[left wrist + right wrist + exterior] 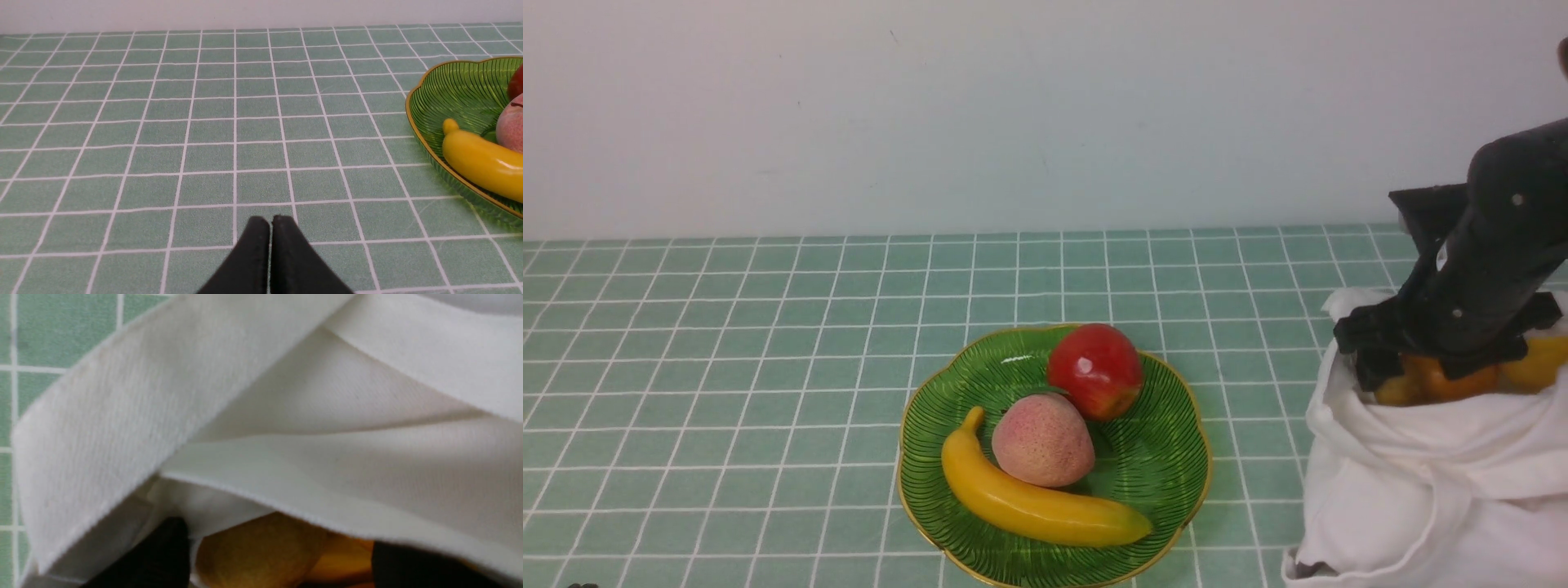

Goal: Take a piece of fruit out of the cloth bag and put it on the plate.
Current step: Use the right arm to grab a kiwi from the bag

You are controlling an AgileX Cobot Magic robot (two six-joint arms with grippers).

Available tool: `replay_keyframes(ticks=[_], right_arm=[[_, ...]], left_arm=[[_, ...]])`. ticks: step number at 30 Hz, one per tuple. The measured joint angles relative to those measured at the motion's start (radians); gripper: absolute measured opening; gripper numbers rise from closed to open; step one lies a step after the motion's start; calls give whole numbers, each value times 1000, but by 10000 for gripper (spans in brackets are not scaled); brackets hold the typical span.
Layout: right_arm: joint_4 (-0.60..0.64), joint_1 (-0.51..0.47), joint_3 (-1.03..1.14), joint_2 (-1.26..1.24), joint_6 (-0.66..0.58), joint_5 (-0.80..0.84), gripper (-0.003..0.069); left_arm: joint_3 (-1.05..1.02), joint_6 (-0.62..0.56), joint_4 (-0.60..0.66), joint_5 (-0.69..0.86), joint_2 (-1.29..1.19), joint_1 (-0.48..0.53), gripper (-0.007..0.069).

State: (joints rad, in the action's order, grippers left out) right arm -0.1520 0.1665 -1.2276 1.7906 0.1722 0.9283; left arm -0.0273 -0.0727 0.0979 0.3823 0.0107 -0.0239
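Kiwi [261, 551], olive-brown and dull-skinned, lies inside the bag [1421, 490], just under the folded white hem of its mouth, with an orange fruit [343, 559] touching it on one side. The right gripper [278, 563] reaches down into the bag's mouth, its two black fingers [163, 559] spread wide with the brown fruit between them; one finger is just beside it with a sliver of cloth showing between, and the other is past the orange fruit, so the jaws stand open and clamp nothing. In the front view the bag sits at the table's [727, 367] right edge, well apart from the plate [1160, 474], and the right arm hides most of the opening, where orange and yellow fruit show. The plate sits near the middle and holds an apple [1094, 369], a peach [1043, 439] and a banana [1029, 498], the peach touching both others. The left gripper [269, 245] is held up over bare tiles to the plate's left, fingers pressed together, holding nothing.
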Motion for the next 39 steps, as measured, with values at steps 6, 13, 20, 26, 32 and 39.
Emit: replay_keyframes(ticks=[6,13,20,26,32,39], right_arm=[[-22,0,-1,11,1,0,547],[-15,0,-12,55,1,-4,517],[-7,0,-12,74,-14,46,368],[-20,0,-5,-3,-24,130,368],[-25,0,-2,-132,-27,176,334],[-70,0,-2,-203,-27,277,1]], left_arm=[[0,0,0,0,0,0,-8],[0,0,0,0,0,0,-8],[0,0,0,0,0,0,-8],[0,0,0,0,0,0,-8],[0,0,0,0,0,0,-8],[0,0,0,0,0,0,-8]])
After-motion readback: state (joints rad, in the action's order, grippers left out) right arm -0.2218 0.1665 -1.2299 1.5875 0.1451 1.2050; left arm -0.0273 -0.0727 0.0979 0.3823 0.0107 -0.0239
